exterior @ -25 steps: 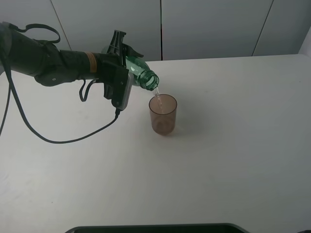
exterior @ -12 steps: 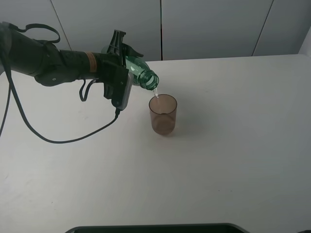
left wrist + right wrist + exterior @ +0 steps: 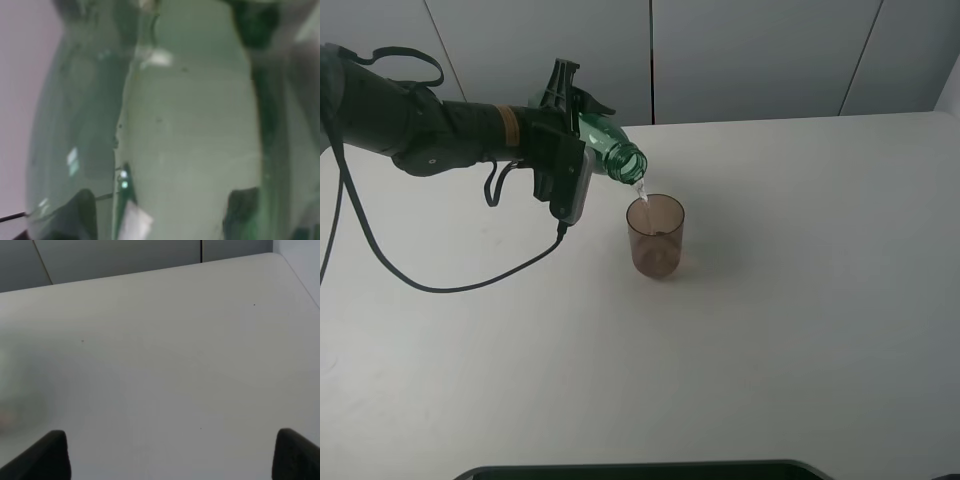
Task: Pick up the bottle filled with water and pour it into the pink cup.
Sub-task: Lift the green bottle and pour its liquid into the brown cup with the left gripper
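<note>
The green-tinted bottle (image 3: 612,151) is tipped over, its open neck pointing down and to the right just above the pink cup (image 3: 656,237). A thin stream of water (image 3: 641,193) falls from the neck into the cup, which stands upright on the white table (image 3: 800,300). My left gripper (image 3: 567,125) is shut on the bottle's body, left of the cup. In the left wrist view the bottle (image 3: 190,140) fills the picture at close range. My right gripper (image 3: 170,455) is open over bare table, its dark fingertips (image 3: 42,457) far apart; it is outside the high view.
A black cable (image 3: 470,285) hangs from the left arm and loops onto the table left of the cup. A dark edge (image 3: 640,470) runs along the near side of the table. Grey wall panels stand behind the table's far edge.
The bottle's neck has stayed in place. Water keeps streaming into the cup. The arm has held still.
</note>
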